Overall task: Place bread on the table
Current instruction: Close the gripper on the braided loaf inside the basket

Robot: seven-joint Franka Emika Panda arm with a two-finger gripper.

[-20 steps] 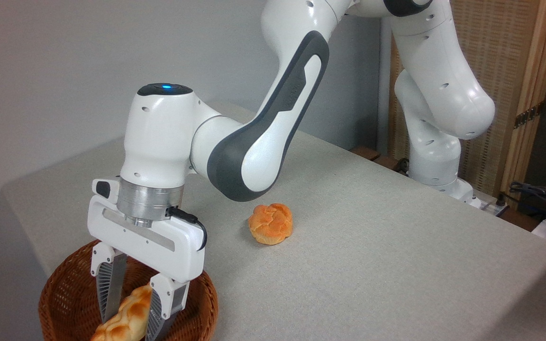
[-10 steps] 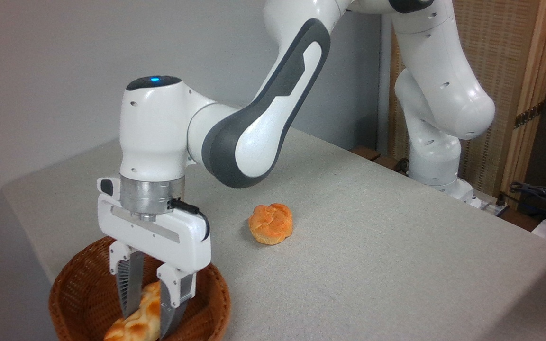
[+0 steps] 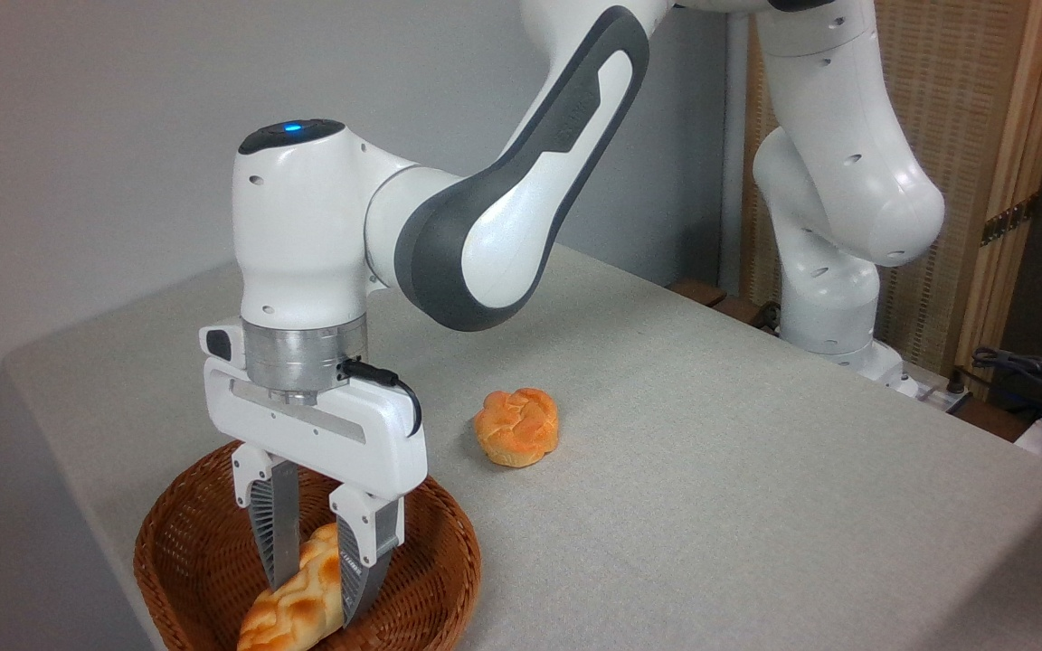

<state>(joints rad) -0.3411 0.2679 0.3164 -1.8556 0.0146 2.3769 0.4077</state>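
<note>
Brown wicker is nearest you: the basket (image 3: 195, 570) sits at the table's (image 3: 711, 506) front left corner. Over it your gripper (image 3: 315, 592) points straight down, fingers open around the far end of the bread (image 3: 299, 606), which lies inside the rim. Further back, a round bun (image 3: 517, 427) lies on the grey cloth. Any lettering on the arm (image 3: 521, 199) is too blurred to read.

The end effector (image 3: 315, 597), open around the bread (image 3: 297, 606), rises and shifts right, and the basket (image 3: 186, 561) beneath it moves right too.
</note>
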